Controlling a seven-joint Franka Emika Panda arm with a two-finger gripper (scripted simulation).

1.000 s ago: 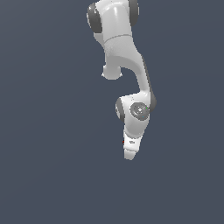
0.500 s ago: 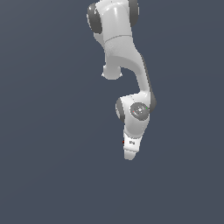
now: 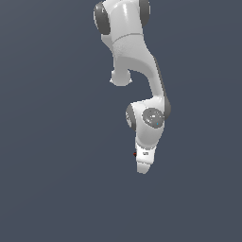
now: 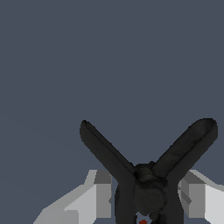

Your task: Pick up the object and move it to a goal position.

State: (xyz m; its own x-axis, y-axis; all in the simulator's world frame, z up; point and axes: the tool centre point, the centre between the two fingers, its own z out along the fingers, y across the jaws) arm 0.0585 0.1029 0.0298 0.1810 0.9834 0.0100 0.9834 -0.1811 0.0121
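Observation:
In the wrist view the object [image 4: 148,183], a small black clamp with two splayed prongs and a red spot at its base, sits between my gripper's [image 4: 148,199] two white fingers [image 4: 98,194]. The fingers press against both sides of its body, so the gripper is shut on it. In the exterior view the white arm reaches down to the gripper [image 3: 142,168]. There the object [image 3: 135,153] shows only as a tiny dark and red speck at the hand's edge.
Only a plain dark grey-blue surface [image 3: 56,142] surrounds the arm in both views. No other objects, containers or edges show.

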